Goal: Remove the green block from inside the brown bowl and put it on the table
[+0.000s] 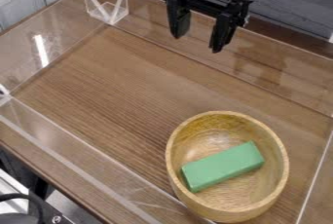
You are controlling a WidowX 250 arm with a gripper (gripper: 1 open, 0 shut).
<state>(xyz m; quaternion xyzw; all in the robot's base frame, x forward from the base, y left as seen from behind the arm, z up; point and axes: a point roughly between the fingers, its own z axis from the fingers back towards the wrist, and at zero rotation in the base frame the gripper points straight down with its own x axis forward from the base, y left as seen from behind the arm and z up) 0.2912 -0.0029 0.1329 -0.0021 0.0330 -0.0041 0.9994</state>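
Lying inside brown bowl (232, 163): green block (223, 167). Gripper (204, 25) far off above table (117, 82), jaws wide, empty.

My gripper (204, 25) looks all black: a blocky body up top, with slim dark fingers (219, 36) tapering to narrow tips.

The green block (223, 167) is plain bright green. The brown bowl (196, 135) is light tan wood with visible grain, and the tabletop (130, 77) is darker brown with streaked wood grain. The hand (205, 25) is black.
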